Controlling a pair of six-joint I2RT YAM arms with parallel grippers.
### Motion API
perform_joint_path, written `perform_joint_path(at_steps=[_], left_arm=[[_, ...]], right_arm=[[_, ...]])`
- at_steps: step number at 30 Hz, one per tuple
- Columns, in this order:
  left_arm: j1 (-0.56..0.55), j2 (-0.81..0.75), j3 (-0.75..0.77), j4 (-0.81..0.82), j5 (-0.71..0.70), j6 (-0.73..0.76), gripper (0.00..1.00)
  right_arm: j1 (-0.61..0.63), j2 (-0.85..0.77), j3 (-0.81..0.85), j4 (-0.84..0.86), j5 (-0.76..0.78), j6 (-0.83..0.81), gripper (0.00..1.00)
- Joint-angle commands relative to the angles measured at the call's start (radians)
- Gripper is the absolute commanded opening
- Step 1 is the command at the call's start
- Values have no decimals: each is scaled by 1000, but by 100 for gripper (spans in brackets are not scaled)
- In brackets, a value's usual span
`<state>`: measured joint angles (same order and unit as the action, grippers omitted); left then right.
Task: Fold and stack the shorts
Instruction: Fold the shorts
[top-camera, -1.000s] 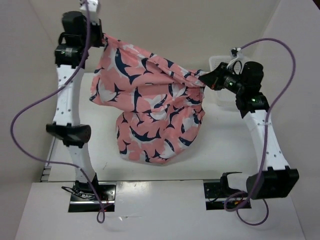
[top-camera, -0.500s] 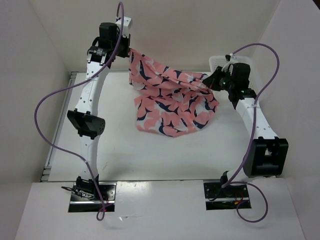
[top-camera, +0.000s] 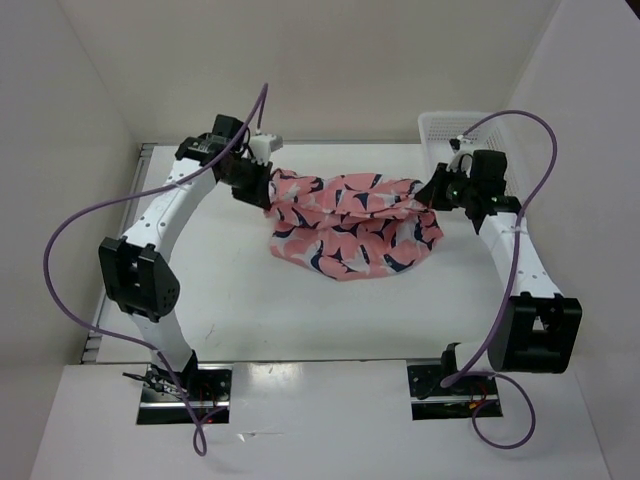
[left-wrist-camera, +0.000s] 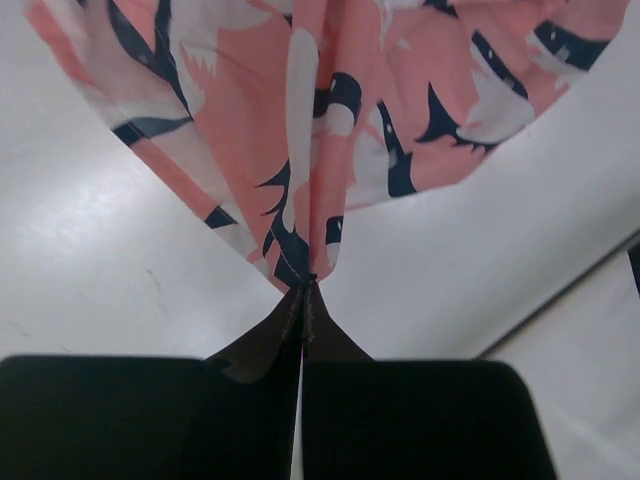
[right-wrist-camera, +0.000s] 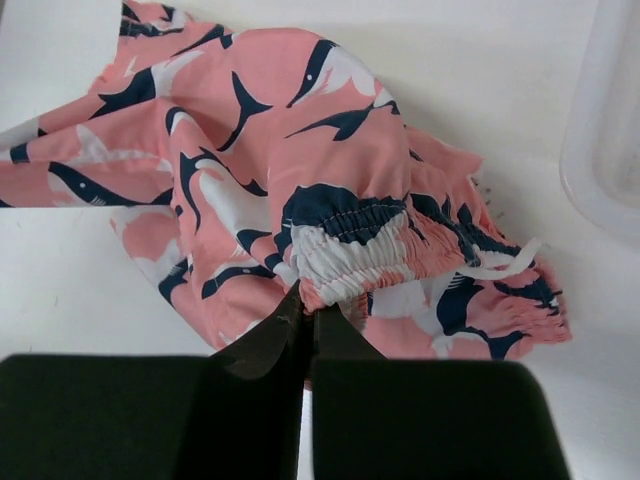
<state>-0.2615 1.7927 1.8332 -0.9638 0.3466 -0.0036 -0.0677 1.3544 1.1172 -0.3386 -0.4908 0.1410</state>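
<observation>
Shorts (top-camera: 350, 225), salmon-pink, fish print: stretched between both arms, lower folds bunched on the white table (top-camera: 250, 290). Left gripper (top-camera: 268, 192): clamped tight on a fabric edge. Right gripper (top-camera: 428, 190): pinched closed on the elastic waistband (right-wrist-camera: 350, 245). The white drawstring (right-wrist-camera: 505, 265) is visible only to the right wrist camera. White basket (top-camera: 445, 125): far-right corner.

Bright, even light from above fills the overhead view. The white desk (top-camera: 300, 300) looks nearly washed out, and the shorts (top-camera: 350, 225) cast only a thin, soft shadow along their lower edge. Glare streaks the lower middle of that frame. In the wrist views the left gripper (left-wrist-camera: 303, 290) and right gripper (right-wrist-camera: 305, 305) are featureless black and slightly soft. The basket (right-wrist-camera: 610, 130) at the right edge blurs pale.
</observation>
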Motion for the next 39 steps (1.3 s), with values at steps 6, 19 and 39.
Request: perform_joint_path(at_steps=[6, 19, 39], left_arm=[[5, -142, -159, -110, 89, 4, 0], [-125, -167, -284, -296, 143, 4, 16], [8, 13, -209, 12, 26, 4, 78]], right_arm=[[-69, 92, 231, -356, -29, -271, 0], [-22, 178, 244, -784, 92, -934, 4], [32, 54, -49, -417, 293, -770, 96]])
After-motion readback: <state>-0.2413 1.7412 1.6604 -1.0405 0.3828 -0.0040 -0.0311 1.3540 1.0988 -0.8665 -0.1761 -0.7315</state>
